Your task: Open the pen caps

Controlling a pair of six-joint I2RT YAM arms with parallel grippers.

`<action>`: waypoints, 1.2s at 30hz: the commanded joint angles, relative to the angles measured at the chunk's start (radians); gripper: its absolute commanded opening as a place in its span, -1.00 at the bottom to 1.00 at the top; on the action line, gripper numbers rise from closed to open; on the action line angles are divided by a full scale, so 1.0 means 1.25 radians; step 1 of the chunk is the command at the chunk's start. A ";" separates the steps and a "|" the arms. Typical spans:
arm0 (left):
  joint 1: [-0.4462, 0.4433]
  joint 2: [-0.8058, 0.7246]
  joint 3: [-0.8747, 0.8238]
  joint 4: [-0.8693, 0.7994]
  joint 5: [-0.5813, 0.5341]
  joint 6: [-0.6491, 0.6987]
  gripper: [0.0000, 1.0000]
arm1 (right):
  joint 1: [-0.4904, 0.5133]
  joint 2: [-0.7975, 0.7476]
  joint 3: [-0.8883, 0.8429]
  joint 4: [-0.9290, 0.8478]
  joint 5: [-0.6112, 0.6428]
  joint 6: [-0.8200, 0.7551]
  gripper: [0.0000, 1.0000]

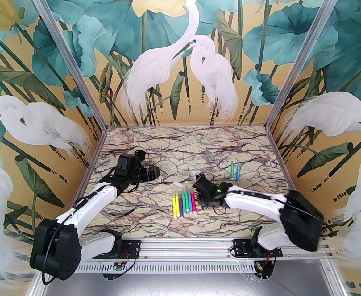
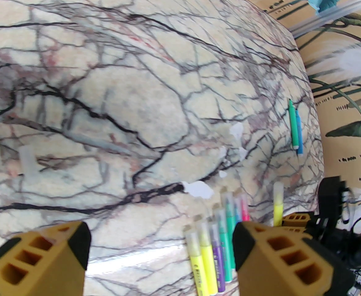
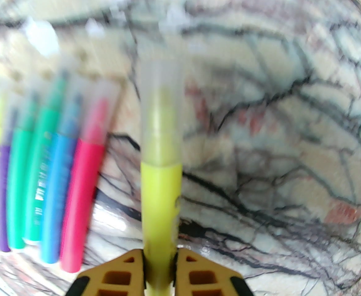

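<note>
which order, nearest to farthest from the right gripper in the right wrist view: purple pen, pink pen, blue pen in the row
Measured from the right gripper, shut on the yellow pen:
1. pink pen, at the row's right end, beside the held pen
2. blue pen, just left of the pink one
3. purple pen, well to the left in the row

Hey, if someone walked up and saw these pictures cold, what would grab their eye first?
Probably the row of bright pens lying side by side on the marble table, near its front middle. Next, the right gripper clamped on a yellow pen, its see-through cap still on, just right of that row. Behind it all, the white heron mural covers the walls.
</note>
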 commanded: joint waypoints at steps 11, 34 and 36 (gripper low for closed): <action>-0.085 0.026 0.037 0.137 0.189 -0.045 0.61 | -0.005 -0.171 -0.049 0.168 -0.027 -0.083 -0.66; -0.180 0.091 0.070 0.301 0.348 -0.104 0.49 | -0.002 -0.136 0.016 0.250 -0.137 -0.138 -0.66; -0.188 0.100 0.077 0.305 0.347 -0.104 0.48 | 0.001 -0.131 0.021 0.253 -0.140 -0.138 -0.66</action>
